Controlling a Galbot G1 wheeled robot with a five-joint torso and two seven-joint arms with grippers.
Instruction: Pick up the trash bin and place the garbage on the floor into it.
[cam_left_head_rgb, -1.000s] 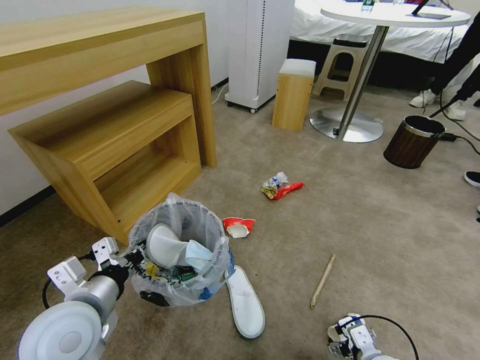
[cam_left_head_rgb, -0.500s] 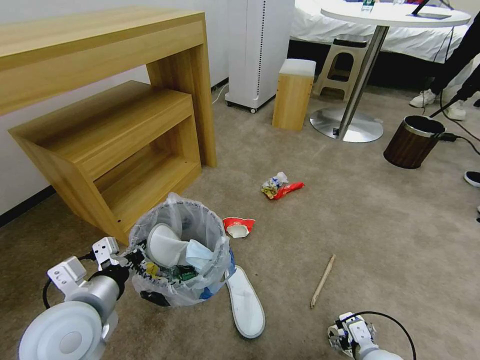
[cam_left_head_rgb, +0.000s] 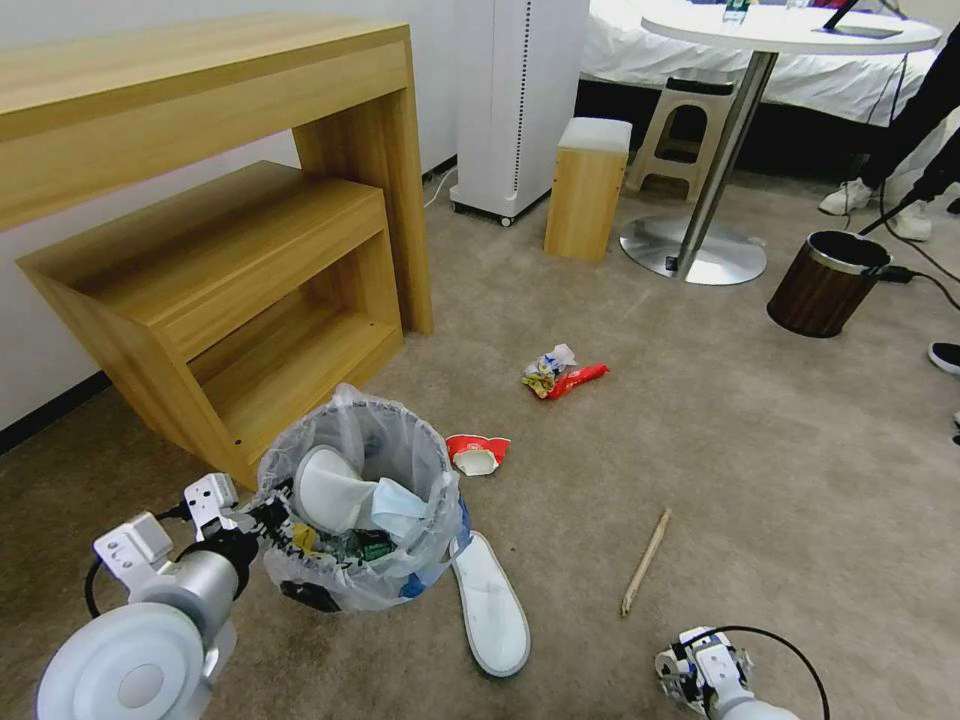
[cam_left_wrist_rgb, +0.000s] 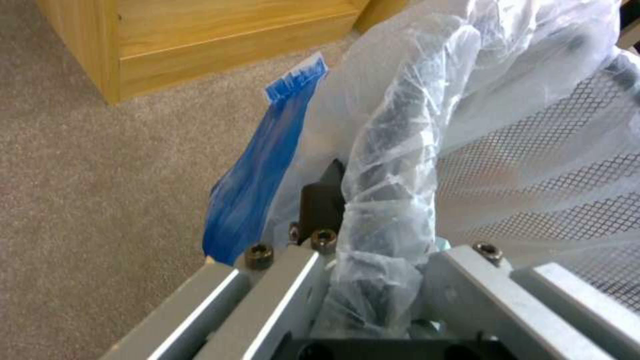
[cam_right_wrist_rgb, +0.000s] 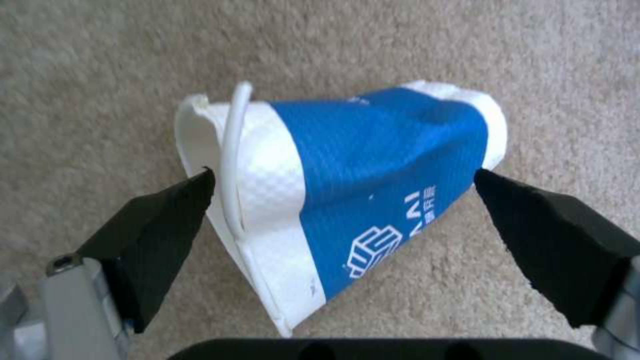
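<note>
1. Clamped the left gripper (cam_left_head_rgb: 262, 520) shut on the rim of the trash bin (cam_left_head_rgb: 437, 520), at 9 o'clock on the bin; stretched the left arm out low from 7 o'clock in the head view, wrist tilted down and pointing toward the bin.
2. Pinched the bag-wrapped rim between the metal fingers (cam_left_wrist_rgb: 267, 295) of the left gripper (cam_left_wrist_rgb: 383, 300) in the left wrist view, with the blue strip (cam_left_wrist_rgb: 260, 175) of the liner hanging just beside them; could not tell whether the bin stood on the floor (cam_left_head_rgb: 760, 450) or hung clear of it.
3. Carried a white slipper (cam_left_head_rgb: 325, 490), a light-blue mask (cam_left_head_rgb: 395, 510) and smaller scraps inside the clear bag.
4. Reached the right gripper (cam_left_head_rgb: 690, 672) down at 5 o'clock in the head view, close over the carpet and well apart from the bin.
5. Spread the right gripper (cam_right_wrist_rgb: 343, 185) wide, black pads (cam_right_wrist_rgb: 167, 220) on either side of the blue paper cup (cam_right_wrist_rgb: 380, 165), which lay crumpled on its side on the carpet; could not tell whether the pad tips touched it.
6. Left more garbage on the carpet: a second white slipper (cam_left_head_rgb: 490, 605) touching the bin at its 4 o'clock, a red-white crushed cup (cam_left_head_rgb: 477, 452) just beside it at 2 o'clock, a red wrapper (cam_left_head_rgb: 562, 375) farther off at 1 o'clock, and a wooden stick (cam_left_head_rgb: 645, 562) well apart at 3 o'clock.
7. Framed a wooden desk (cam_left_head_rgb: 200, 200) at 10 o'clock and a brown wood-grain bin (cam_left_head_rgb: 825, 290) at 2 o'clock.
</note>
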